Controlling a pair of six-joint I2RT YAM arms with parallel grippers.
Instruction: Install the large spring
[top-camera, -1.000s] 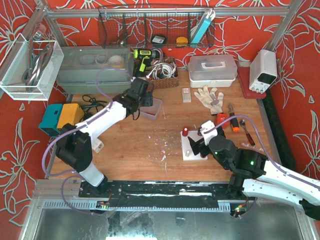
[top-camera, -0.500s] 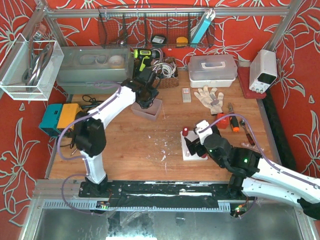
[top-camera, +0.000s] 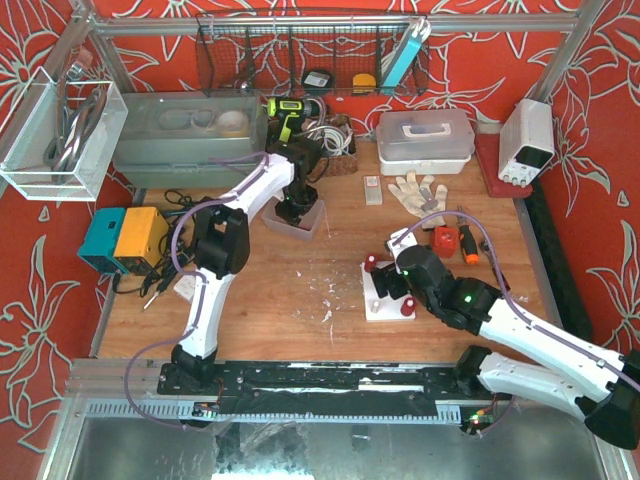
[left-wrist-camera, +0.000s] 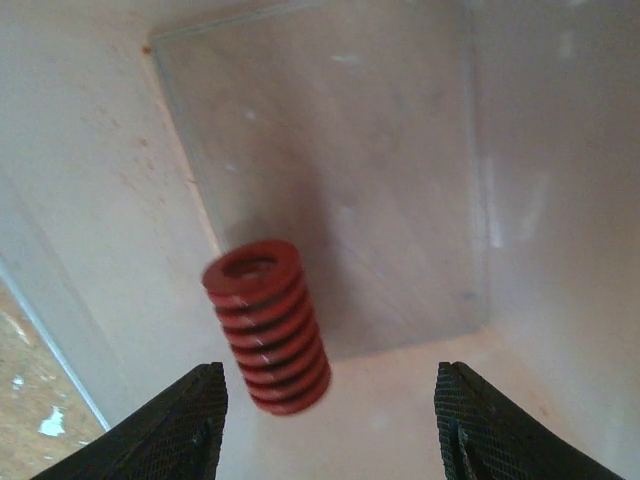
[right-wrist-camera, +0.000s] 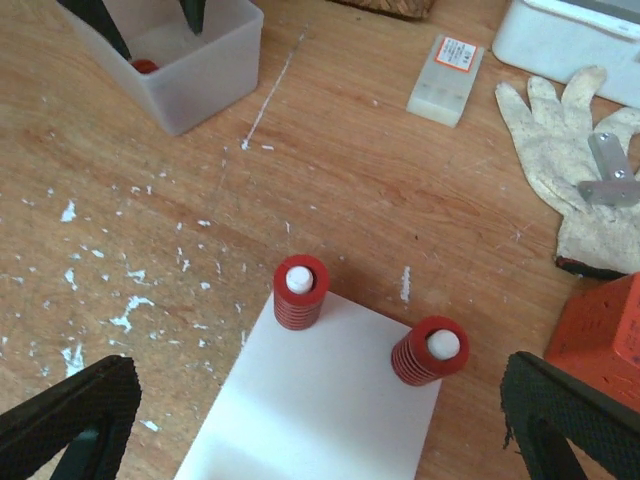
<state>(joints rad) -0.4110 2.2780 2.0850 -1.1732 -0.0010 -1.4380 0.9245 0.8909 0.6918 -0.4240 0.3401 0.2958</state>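
Reaching into a translucent bin (left-wrist-camera: 90, 200) at the upper centre of the overhead frame, the left gripper (left-wrist-camera: 335, 425) holds its fingers partly open and grips nothing. The red spring (left-wrist-camera: 268, 325) lies tilted on the bin floor just beyond the fingertips, nearer the left one. Right of centre, the right gripper (right-wrist-camera: 320, 415), fully open and empty, hovers over a white plate (right-wrist-camera: 300, 390) where two mounted springs (right-wrist-camera: 300, 292) sit on white pegs.
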